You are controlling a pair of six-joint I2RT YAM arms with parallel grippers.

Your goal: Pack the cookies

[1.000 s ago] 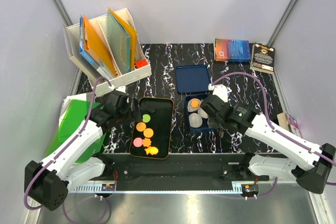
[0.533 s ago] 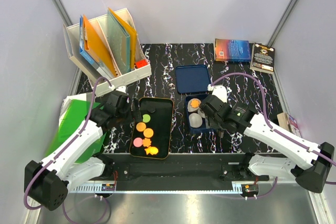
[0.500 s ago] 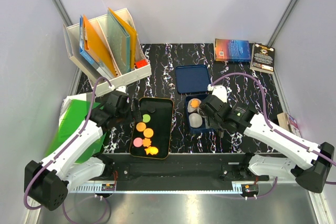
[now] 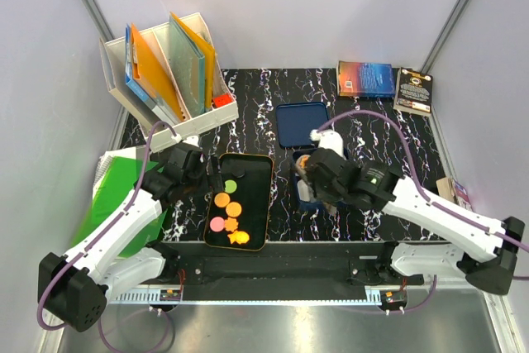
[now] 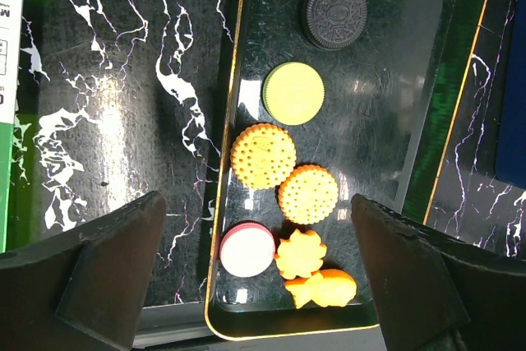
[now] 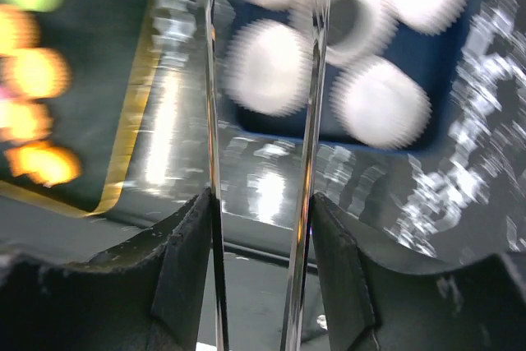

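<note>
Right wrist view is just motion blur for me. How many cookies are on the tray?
Observer: Seven on the black tray: one dark sandwich cookie, one green cookie, one pink cookie and four orange cookies.
Operator: Left gripper carrying one?
Observer: No. The left gripper is open and empty, hanging over the tray.
Operator: Where's the lid?
Observer: The blue lid lies flat on the table, beyond the tin and apart from the tray.
</note>
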